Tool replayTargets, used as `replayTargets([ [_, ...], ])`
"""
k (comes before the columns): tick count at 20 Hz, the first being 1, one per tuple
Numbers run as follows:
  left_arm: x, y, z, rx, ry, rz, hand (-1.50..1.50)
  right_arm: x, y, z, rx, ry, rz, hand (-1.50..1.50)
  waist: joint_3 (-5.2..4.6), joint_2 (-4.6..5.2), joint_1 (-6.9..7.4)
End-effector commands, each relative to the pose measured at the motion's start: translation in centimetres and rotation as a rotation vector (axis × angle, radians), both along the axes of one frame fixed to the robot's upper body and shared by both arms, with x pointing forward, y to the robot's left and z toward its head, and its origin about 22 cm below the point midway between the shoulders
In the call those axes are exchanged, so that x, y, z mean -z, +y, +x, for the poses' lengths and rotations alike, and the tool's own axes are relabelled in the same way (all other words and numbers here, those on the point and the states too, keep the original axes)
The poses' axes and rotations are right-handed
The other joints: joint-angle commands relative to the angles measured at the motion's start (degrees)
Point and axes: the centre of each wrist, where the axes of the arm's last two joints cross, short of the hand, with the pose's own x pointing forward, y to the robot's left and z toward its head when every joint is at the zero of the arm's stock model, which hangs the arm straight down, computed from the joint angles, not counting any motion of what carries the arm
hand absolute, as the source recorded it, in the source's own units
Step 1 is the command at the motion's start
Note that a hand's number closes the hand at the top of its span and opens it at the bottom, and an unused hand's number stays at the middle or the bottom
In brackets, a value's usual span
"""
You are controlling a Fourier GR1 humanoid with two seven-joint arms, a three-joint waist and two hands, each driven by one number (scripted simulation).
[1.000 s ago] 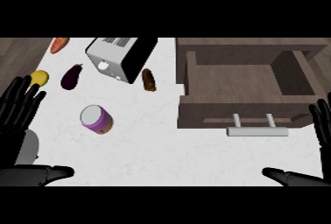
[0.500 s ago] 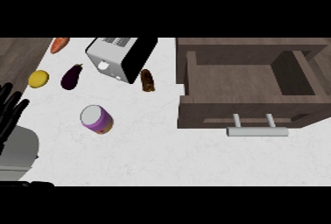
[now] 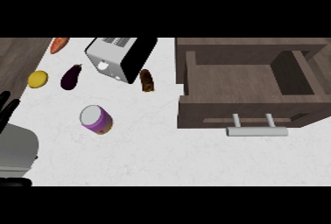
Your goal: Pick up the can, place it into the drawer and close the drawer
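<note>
Purple with a pale lid, the can [image 3: 97, 119] sat on the white desk [image 3: 161, 157] toward its left edge, well apart from the open drawer [image 3: 239, 83] at the right edge. The left hand [image 3: 5, 116] showed at the desk's left edge, its fingers [image 3: 9, 105] straight and apart, holding nothing. The right hand was out of view. The can stood upright, but a glancing touch might have tipped it over and sent it rolling toward the eggplant [image 3: 71, 76] or the toaster [image 3: 119, 57]. The carry across the desk looked long. A low approach could have knocked the can against the drawer's front wall, above the handle [image 3: 256, 130], instead of clearing it.
</note>
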Motion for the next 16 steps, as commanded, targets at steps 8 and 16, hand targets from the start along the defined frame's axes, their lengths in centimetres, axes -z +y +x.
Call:
replayTargets([
  [8,1.9,-0.6,3.0,0.035,0.085,-0.139,-1.50,0.7,-1.0,-0.6,-0.002,-0.013,0.001,-1.50,-0.01,0.04,0.06],
  [16,3.8,-2.7,6.4,0.005,0.100,-0.145,-1.50,0.0,-3.0,-2.8,0.009,0.013,0.006,-1.50,0.00,0.05,-0.15],
])
